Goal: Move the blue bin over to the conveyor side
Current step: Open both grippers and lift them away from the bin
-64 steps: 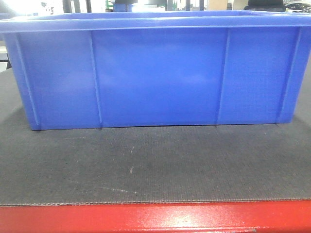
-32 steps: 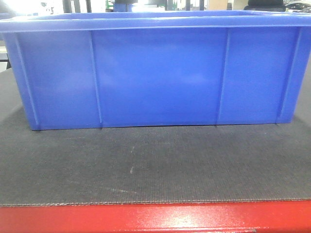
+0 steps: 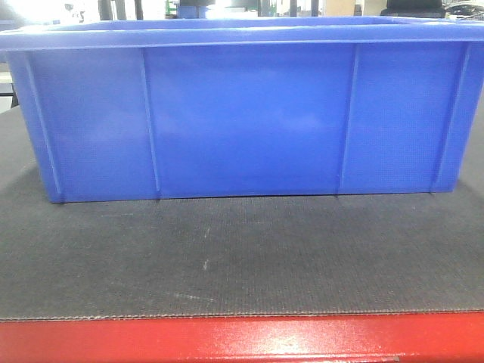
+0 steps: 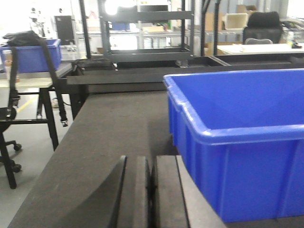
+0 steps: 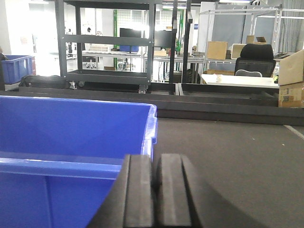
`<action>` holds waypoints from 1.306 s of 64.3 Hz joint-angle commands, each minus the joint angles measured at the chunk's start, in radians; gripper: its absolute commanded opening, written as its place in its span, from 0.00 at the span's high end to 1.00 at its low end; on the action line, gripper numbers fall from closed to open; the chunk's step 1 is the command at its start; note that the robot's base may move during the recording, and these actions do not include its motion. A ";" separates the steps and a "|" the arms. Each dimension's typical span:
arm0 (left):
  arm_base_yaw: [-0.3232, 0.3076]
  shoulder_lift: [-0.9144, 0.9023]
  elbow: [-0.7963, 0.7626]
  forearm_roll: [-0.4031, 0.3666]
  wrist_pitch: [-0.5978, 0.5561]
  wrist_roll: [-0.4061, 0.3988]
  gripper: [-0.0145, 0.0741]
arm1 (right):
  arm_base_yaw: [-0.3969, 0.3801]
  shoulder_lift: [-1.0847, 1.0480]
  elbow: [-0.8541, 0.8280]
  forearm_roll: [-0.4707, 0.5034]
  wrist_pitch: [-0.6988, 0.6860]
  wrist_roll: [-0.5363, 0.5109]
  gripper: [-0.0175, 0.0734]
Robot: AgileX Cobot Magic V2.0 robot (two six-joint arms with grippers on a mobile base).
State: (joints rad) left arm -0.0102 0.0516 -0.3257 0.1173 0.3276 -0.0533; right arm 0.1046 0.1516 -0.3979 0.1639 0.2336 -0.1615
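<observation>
The left gripper (image 4: 151, 190) has its two dark padded fingers pressed flat together with nothing between them, low over the belt and just outside the left end wall of the large glossy blue plastic bin (image 4: 242, 142); the right gripper (image 5: 156, 192) is likewise clamped closed on nothing, sitting near the bin's (image 5: 71, 137) right-hand corner, its fingers partly in front of the near rim. The bin (image 3: 242, 113) stands upright on the wide dark grey woven conveyor belt (image 3: 242, 257), set back from the belt's red painted metal front edge (image 3: 242, 340), with a bare strip of belt between. Its long axis runs crosswise to the robot, parallel to that red edge, so each arm flanks one short end and neither is clearly nearer; the bin lies to the right of the left gripper and to the left of the right one. Both wrists look level and point forward along the belt, away from the red edge. Judging by this, any sideways shift of the bin would call for the two closed grippers to bear on its ends, or for one to push along the long axis. Beyond the bin, past the far end of the belt, stands a black metal shelving rack (image 5: 114, 42).
</observation>
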 commanded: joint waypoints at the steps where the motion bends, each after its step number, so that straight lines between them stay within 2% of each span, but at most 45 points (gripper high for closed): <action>1: 0.018 -0.052 0.108 -0.026 -0.112 0.010 0.85 | -0.002 -0.005 0.001 -0.010 -0.025 -0.007 0.86; 12: 0.018 -0.052 0.317 -0.032 -0.318 0.010 0.85 | -0.002 -0.005 0.001 -0.010 -0.025 -0.007 0.86; 15: 0.018 -0.052 0.326 -0.051 -0.392 0.010 0.85 | -0.002 -0.005 0.001 -0.010 -0.025 -0.007 0.86; 20: 0.018 -0.052 0.326 -0.061 -0.322 0.010 0.85 | -0.002 -0.005 0.001 -0.010 -0.025 -0.007 0.86; 84: 0.018 -0.052 0.326 -0.061 -0.343 0.010 0.85 | -0.006 -0.005 0.011 -0.013 -0.026 -0.007 0.86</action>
State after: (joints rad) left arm 0.0051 0.0042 0.0023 0.0608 0.0093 -0.0463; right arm 0.1046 0.1509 -0.3979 0.1639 0.2318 -0.1615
